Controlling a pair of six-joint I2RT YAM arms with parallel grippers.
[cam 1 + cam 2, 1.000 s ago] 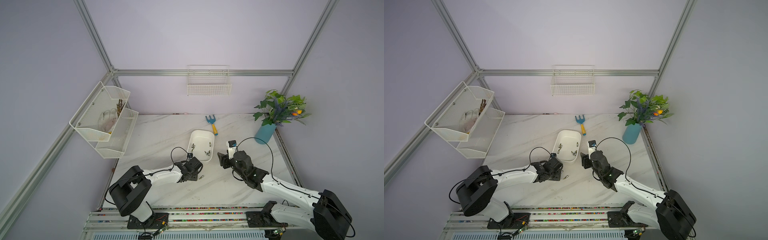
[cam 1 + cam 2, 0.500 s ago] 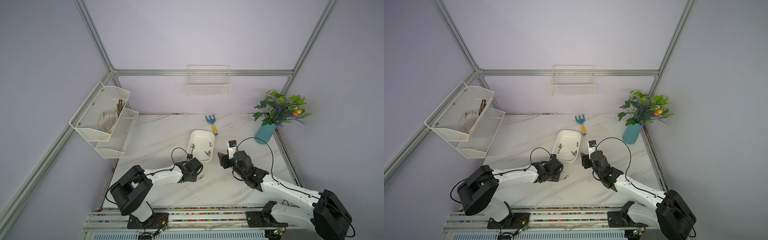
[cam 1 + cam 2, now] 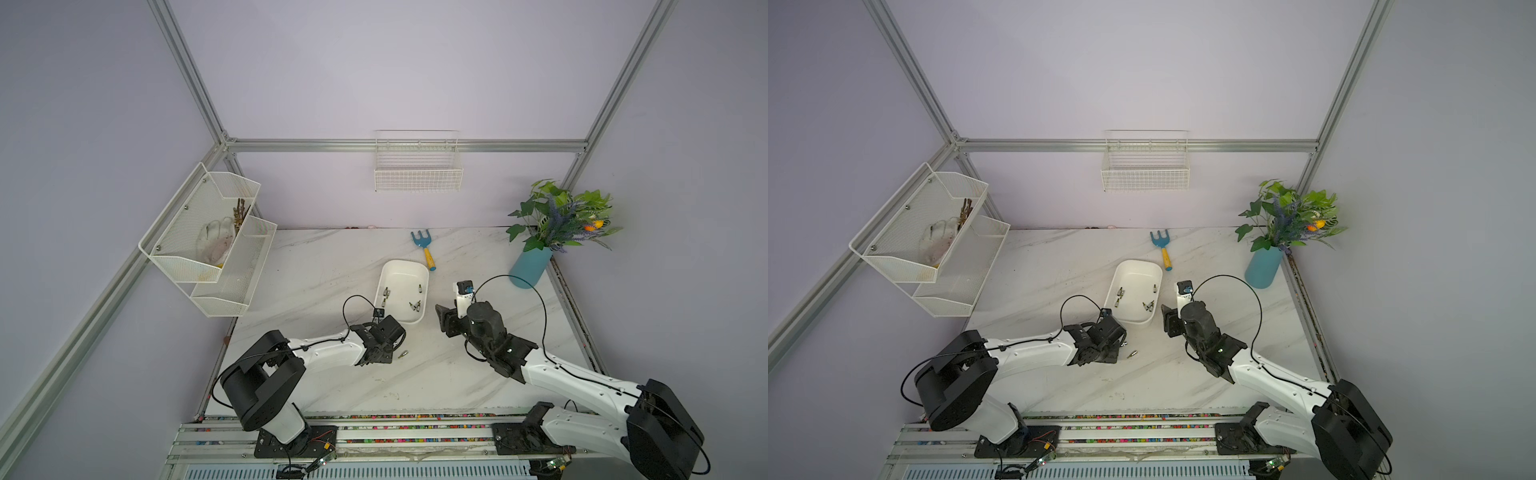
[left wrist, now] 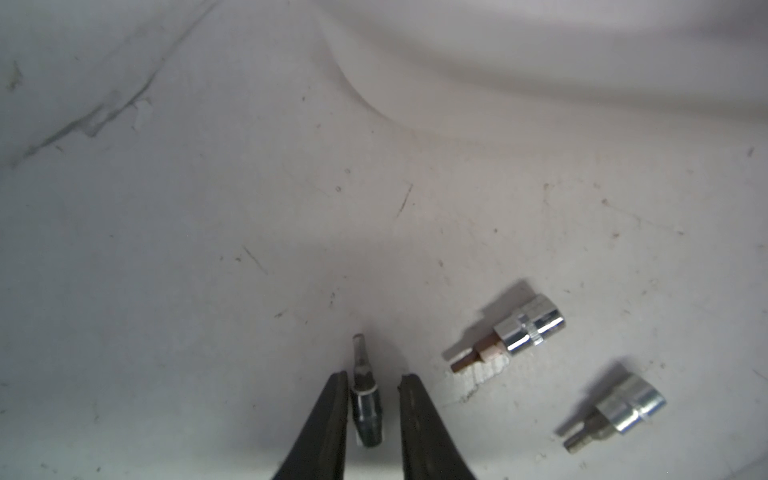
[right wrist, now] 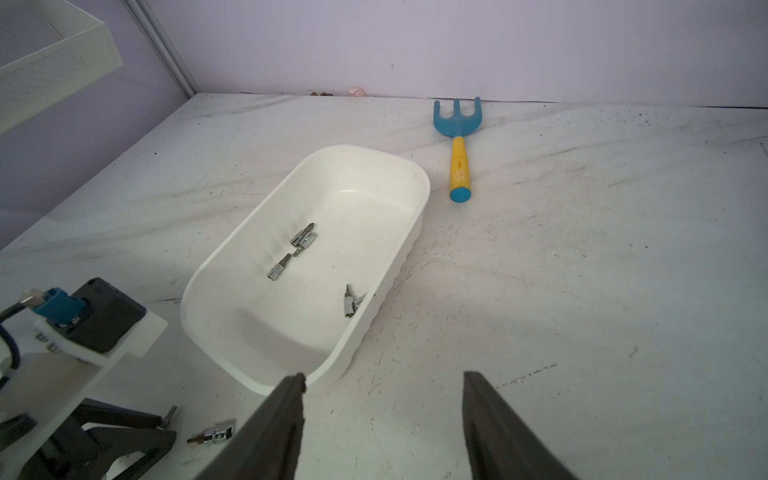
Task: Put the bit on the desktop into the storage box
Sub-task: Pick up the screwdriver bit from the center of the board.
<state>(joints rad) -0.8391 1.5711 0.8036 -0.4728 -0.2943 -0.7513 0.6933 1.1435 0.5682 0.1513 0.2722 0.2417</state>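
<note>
My left pincer [image 4: 374, 376]: fingers straddle one dark bit [image 4: 365, 409] lying on the desktop [image 4: 208, 249], slim gaps either side, not clenched. Two shiny bits [image 4: 509, 336] lie just beside it, apart from each other. My right pincer [image 5: 384, 376]: released, wide, holding nothing, near a corner of the storage box [image 5: 409, 174]. Stored bits [image 5: 302, 239] lie inside. Beyond the box, a blue-and-yellow rake [image 5: 457, 137] lies flat.

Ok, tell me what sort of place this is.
Probably a robot lab cell: an aluminium frame round lilac walls, left arm and right arm mounted on a rail beside the desktop, and props like a rake and vase.
</note>
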